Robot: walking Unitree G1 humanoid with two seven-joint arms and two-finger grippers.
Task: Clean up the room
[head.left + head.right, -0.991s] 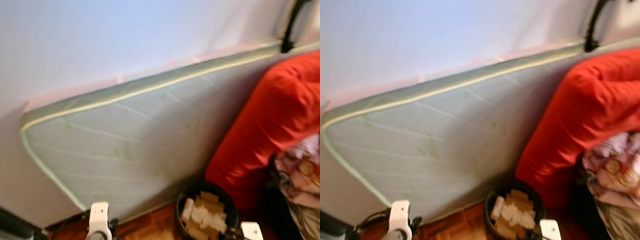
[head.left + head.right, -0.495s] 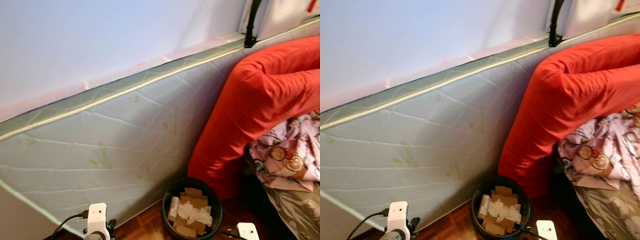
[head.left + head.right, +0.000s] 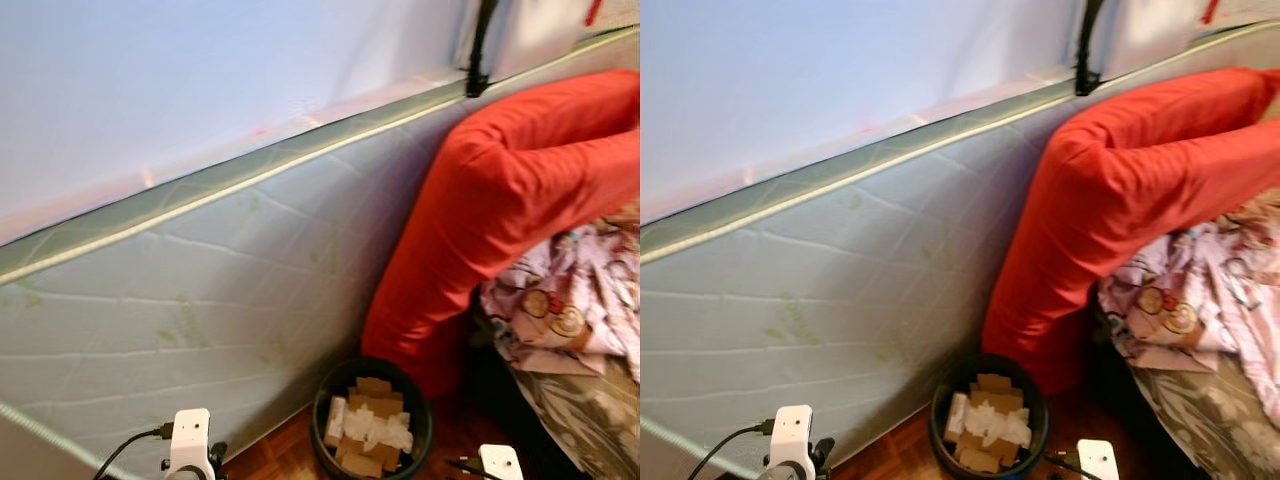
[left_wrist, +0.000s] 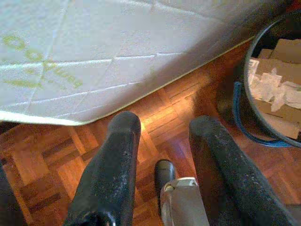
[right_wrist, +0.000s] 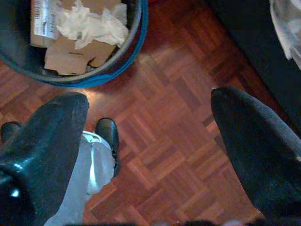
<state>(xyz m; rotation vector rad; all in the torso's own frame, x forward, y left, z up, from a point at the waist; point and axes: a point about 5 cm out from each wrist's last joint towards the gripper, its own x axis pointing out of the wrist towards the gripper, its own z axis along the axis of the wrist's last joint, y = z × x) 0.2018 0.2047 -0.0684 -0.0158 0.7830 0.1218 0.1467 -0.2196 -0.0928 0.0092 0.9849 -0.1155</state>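
A round dark bin (image 3: 370, 364) stands on the parquet floor, holding cardboard pieces (image 3: 372, 388) and crumpled white paper (image 3: 378, 428). It sits at the foot of a pale mattress (image 3: 220, 290) that leans on edge against the wall. My left gripper (image 4: 164, 125) hangs open over bare parquet beside the mattress, with the bin's rim (image 4: 244, 89) off to one side. My right gripper (image 5: 150, 99) is wide open above the floor, just clear of the bin's blue-edged rim (image 5: 137, 29). Nothing is between either pair of fingers.
A big red duvet (image 3: 520, 190) slumps against the mattress right of the bin. Pink patterned cloth (image 3: 565, 310) is piled on a low bed at the right. My own black foot (image 4: 164, 173) stands on the parquet (image 5: 188, 141). A black strap (image 3: 482, 45) hangs on the wall.
The camera has turned right: the mattress's left corner has slid out of view and the bin and red duvet now sit nearer the middle. Nothing in the room has moved.
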